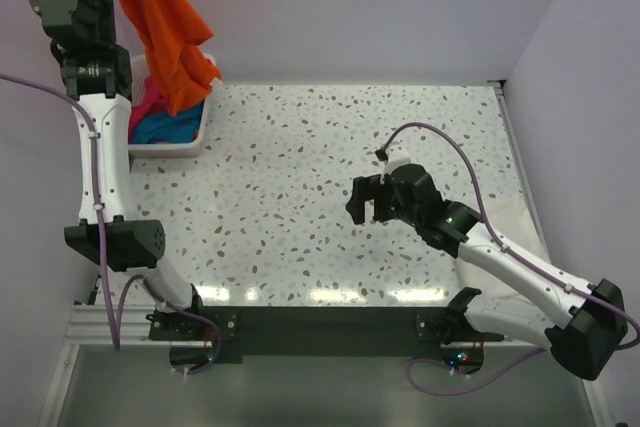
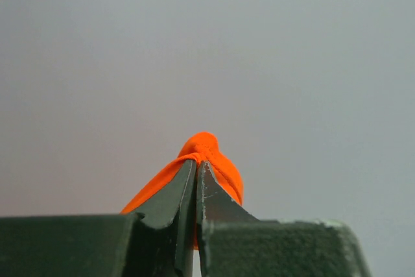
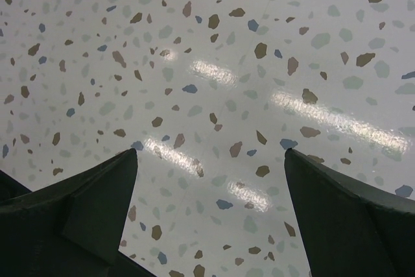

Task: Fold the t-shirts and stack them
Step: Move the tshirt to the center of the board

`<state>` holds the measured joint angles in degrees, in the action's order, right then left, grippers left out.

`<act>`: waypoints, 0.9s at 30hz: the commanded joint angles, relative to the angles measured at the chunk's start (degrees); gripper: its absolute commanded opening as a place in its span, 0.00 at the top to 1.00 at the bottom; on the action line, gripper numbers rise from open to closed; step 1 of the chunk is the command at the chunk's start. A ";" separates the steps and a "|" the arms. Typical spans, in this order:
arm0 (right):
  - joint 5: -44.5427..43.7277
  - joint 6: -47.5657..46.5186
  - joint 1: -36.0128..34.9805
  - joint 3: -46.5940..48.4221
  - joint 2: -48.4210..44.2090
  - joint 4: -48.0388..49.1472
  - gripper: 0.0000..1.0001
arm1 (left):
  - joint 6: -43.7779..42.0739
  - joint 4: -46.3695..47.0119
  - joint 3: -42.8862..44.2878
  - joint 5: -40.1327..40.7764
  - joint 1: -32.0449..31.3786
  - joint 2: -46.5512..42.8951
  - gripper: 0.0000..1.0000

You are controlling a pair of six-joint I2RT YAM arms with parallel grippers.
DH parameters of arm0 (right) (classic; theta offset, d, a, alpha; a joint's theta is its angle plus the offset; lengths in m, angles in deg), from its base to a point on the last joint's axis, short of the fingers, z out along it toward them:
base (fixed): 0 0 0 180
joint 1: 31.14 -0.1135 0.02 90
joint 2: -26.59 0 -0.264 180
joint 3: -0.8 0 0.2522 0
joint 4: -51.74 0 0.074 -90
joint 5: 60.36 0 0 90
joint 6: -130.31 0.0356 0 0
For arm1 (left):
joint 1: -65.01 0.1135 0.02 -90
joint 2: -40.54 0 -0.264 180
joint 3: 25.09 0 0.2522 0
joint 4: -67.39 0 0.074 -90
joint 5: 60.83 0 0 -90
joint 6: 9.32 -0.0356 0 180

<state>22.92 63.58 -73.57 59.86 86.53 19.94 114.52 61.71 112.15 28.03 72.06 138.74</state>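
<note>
My left gripper (image 2: 196, 164) is shut on a bunch of the bright orange t-shirt (image 2: 207, 154) and holds it high at the far left; the shirt (image 1: 165, 22) hangs down over the white basket (image 1: 196, 135). The magenta-pink t-shirt (image 1: 147, 102) and the teal-blue t-shirt (image 1: 165, 127) lie crumpled in the basket. My right gripper (image 1: 366, 202) is open and empty above the speckled table, its fingers (image 3: 97, 199) wide apart in the right wrist view.
The speckled table (image 1: 300, 197) runs from the basket to a white wall at the right edge (image 1: 520, 147). A pale cloth or sheet (image 1: 515, 222) lies under the right arm. The arm bases sit on a black rail (image 1: 320, 327) at the near edge.
</note>
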 commanded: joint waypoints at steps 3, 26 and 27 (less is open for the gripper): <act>-3.21 -1.03 -0.02 5.06 -2.81 -0.15 0.01 | 5.44 8.53 5.02 -4.92 -0.46 -6.52 1.00; -4.36 6.35 -0.10 1.99 -10.29 -2.35 0.01 | 0.51 -7.73 -21.29 4.58 -36.85 9.05 0.64; -4.18 7.05 -0.10 1.55 -9.59 -2.52 0.01 | 0.61 -12.42 -18.48 2.92 -36.41 11.91 0.56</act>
<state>18.74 68.43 -73.57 62.59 75.75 17.66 115.68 65.90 88.96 29.03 35.27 139.63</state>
